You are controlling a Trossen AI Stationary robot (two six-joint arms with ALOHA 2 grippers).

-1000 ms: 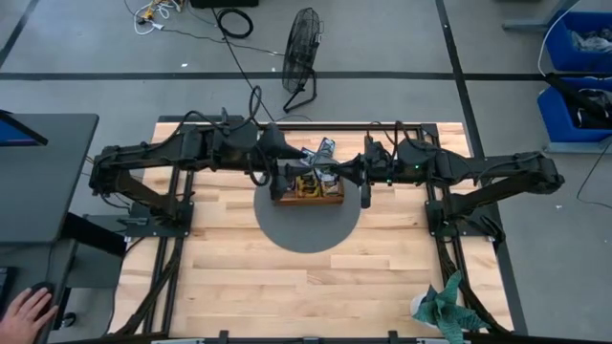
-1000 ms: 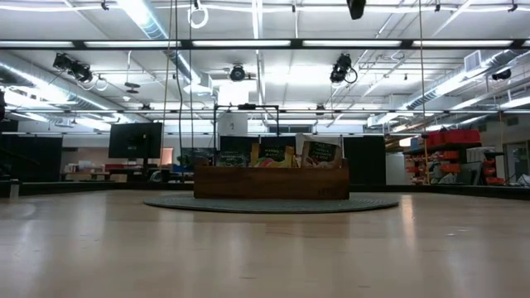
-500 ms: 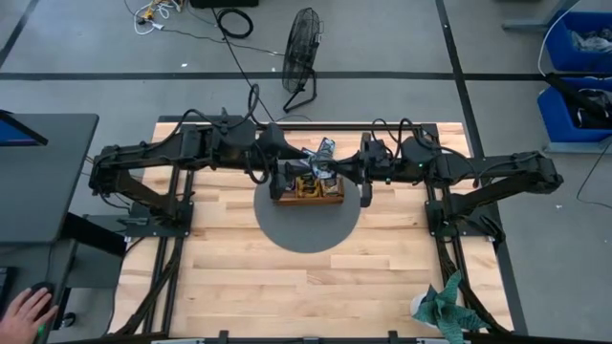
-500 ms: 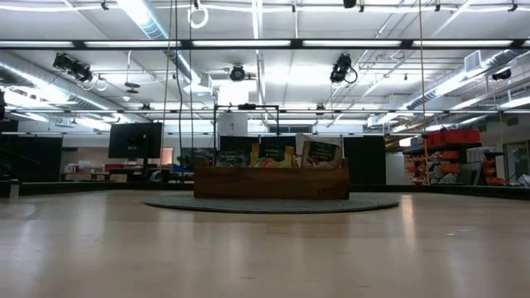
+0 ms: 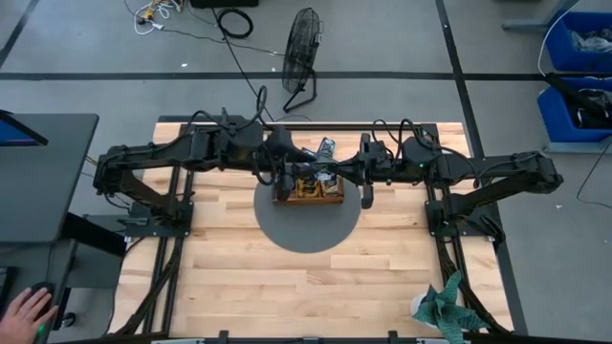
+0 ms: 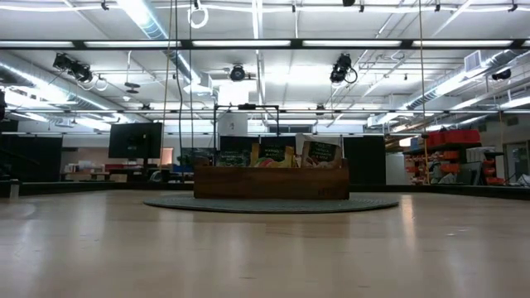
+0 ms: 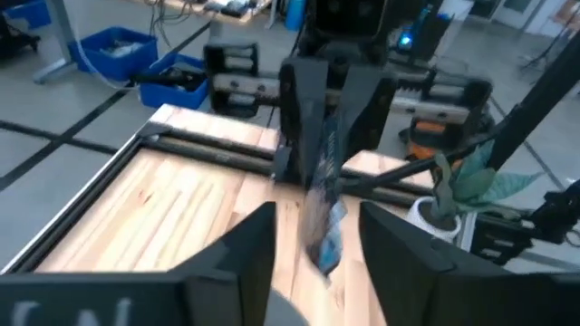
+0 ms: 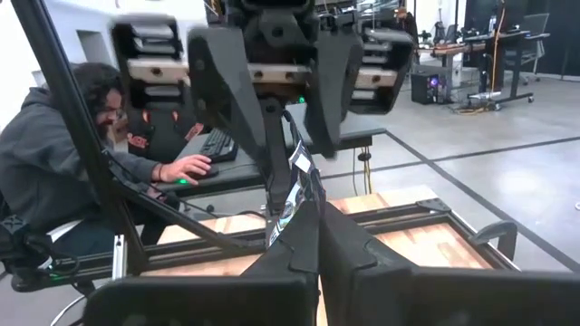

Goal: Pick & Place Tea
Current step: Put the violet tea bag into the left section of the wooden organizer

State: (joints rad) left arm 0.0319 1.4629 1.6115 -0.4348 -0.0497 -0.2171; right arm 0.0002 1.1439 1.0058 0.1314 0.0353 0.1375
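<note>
A long brown wooden tray [image 5: 308,191] stands on a round grey mat [image 5: 306,225] at the table's far middle. Several tea sachets stand upright in the tray [image 6: 271,182]. Both arms meet high above it. My right gripper [image 8: 313,231] is shut on a blue-grey tea sachet [image 7: 323,231], which also shows in the high view [image 5: 326,148]. My left gripper [image 7: 317,217] is open. Its two fingers stand on either side of that sachet with a gap to each, facing my right gripper [image 7: 328,100]. My right gripper pinches one end of the sachet [image 8: 299,204] between its two shut fingers. The fingers come about level from the table's right side. The rest of the sachet [image 8: 292,172] sticks out past the fingertips toward my left gripper, edge-on and lifted clear above the tray.
A green leafy thing in a white pot [image 5: 442,304] stands at the table's near right corner. A fan [image 5: 301,48] stands on the floor beyond the far edge. A person [image 8: 54,154] sits at a desk left of the table, one hand [image 5: 26,308] on a mouse.
My left gripper has gone a little toward the table's right, closer to the sachet. My right gripper has gone up a little. The sachet stays in its hold.
</note>
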